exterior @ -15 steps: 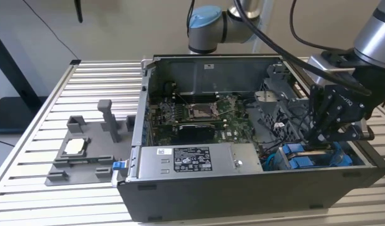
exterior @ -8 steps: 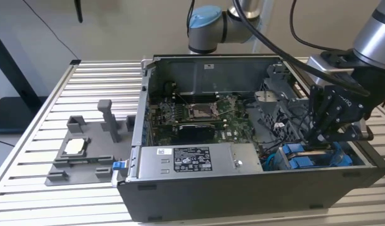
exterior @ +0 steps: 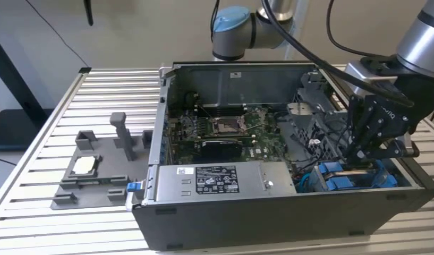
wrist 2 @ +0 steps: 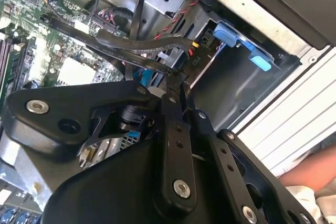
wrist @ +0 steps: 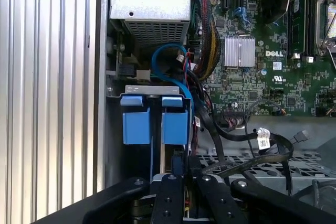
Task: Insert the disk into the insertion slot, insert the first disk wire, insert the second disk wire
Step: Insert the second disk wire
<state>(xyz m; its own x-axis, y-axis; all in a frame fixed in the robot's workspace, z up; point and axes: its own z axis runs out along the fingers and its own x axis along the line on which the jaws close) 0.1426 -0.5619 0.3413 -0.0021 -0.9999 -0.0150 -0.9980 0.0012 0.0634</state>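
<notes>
Disk bay work centres on the insertion slot (exterior: 351, 178), which sits at the lower right of the exterior view, inside the open computer case (exterior: 288, 223) and marked by its blue tabs. The black tool (exterior: 364, 154) hangs right above that slot, its tip reaching down among the tabs; whether its fingers are apart or together I cannot tell from here. At the lower left of the frame a grey fixture (exterior: 96, 175) lies on the slatted table (exterior: 32, 212), well apart from the case.

In the second wrist view the tool (wrist 2: 176, 85) fills the lower half, its linkage pointing up toward the top centre; at the upper right a blue tab (wrist 2: 247, 48) sticks out beside dark flat cables (wrist 2: 131, 45).

In the first wrist view the slot's two blue tabs (wrist: 155, 119) stand side by side at centre left, just above the tool (wrist: 178, 169) at the bottom edge. The green motherboard (wrist: 262, 45) occupies the upper right.
</notes>
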